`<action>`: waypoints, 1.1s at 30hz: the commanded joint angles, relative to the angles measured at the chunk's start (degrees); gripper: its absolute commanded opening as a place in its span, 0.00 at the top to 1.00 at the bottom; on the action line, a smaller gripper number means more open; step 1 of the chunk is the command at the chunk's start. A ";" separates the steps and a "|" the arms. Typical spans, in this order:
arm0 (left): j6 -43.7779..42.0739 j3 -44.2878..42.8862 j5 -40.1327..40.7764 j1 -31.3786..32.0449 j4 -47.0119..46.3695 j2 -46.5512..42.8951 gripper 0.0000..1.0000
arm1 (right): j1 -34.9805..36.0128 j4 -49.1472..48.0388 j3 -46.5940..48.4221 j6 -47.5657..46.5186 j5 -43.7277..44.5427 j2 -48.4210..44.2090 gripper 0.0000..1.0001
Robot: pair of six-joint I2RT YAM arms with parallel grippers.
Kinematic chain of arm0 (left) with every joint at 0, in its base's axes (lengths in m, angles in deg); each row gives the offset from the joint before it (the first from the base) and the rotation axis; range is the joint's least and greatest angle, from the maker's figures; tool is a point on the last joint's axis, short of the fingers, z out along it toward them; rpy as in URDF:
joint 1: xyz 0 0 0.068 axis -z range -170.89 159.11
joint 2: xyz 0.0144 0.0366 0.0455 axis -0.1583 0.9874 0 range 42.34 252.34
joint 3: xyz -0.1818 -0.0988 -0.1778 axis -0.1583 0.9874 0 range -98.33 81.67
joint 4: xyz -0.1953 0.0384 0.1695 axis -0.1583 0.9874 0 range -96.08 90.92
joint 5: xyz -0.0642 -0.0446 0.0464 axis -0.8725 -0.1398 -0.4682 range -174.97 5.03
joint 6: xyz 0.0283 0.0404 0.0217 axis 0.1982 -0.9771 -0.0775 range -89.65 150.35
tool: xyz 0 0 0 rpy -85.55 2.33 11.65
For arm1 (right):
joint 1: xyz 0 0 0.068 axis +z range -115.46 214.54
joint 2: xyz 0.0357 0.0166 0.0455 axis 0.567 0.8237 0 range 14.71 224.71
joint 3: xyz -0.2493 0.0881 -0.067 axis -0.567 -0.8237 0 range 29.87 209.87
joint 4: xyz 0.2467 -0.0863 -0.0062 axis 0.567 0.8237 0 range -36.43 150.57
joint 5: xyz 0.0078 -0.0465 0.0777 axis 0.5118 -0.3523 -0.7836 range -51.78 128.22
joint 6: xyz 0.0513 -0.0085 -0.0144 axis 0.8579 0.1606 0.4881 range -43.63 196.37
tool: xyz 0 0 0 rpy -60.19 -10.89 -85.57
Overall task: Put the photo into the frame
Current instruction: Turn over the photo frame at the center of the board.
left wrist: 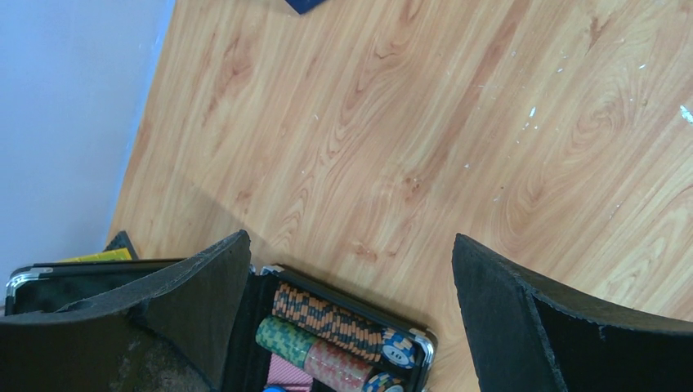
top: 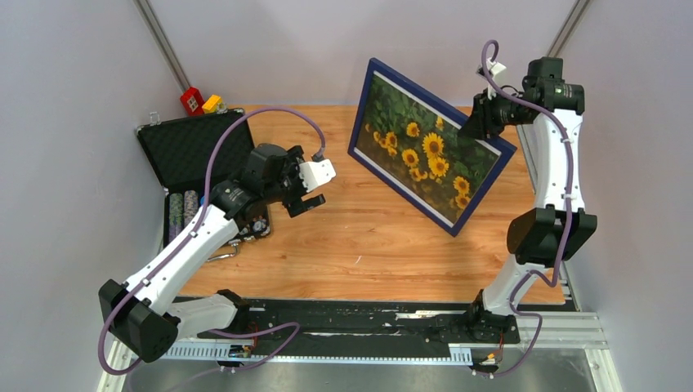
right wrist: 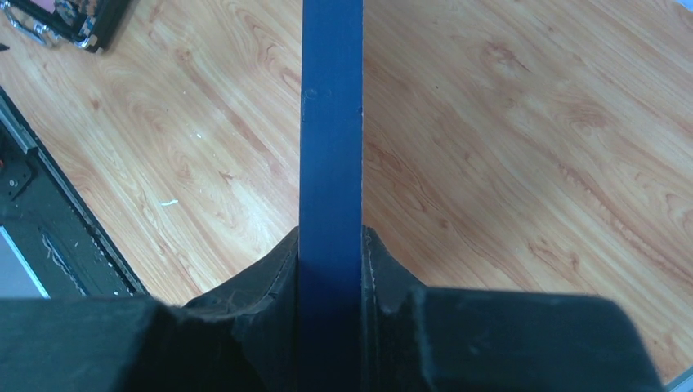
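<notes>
While the right gripper (top: 476, 124) pinched its upper edge, the navy frame (right wrist: 331, 147) stood tilted over the far right of the table (top: 368, 245), its photo (top: 421, 151) of yellow sunflowers on dark green leaves facing the camera. The left gripper (left wrist: 350, 245) hovered spread wide and empty beside an open case (top: 192, 151) of poker chips. The tabletop was pale, scuffed wood grain, with plain light walls (top: 65, 122) around it.

A wooden table (top: 359, 253) with warm orange-brown grain spreads before me, evenly lit, with a soft sheen and small pale scuffs. Plain pale grey walls (top: 73, 122) close it in on the left, far and right. Slim metal struts (top: 161, 45) slant up at the far corners. Along the near edge, a black strip (top: 368, 320) lies on a ribbed aluminium rail (top: 556, 331).
</notes>
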State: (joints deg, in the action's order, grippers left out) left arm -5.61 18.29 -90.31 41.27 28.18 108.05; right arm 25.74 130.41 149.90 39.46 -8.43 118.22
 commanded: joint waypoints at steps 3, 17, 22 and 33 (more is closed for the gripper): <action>1.50 0.64 -0.97 -0.23 -3.25 -0.16 0.00 | -2.16 -0.25 -3.44 3.62 1.08 0.65 1.00; 1.94 1.20 -1.52 -0.36 -3.76 0.93 0.00 | -4.38 -3.56 -9.60 6.12 -1.60 -1.02 1.00; 2.12 1.31 -1.69 -0.36 -3.75 1.29 0.00 | -4.52 -3.63 -10.63 5.93 -2.02 -0.94 1.00; 2.35 1.59 -1.81 -0.36 -3.72 1.84 0.00 | -4.81 -4.17 -12.45 5.81 -3.00 -2.17 1.00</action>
State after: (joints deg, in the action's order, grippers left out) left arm -4.59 19.54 -90.92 41.20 26.23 109.67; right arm 20.37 124.44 139.30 48.95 -12.87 115.90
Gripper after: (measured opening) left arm 0.998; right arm 0.236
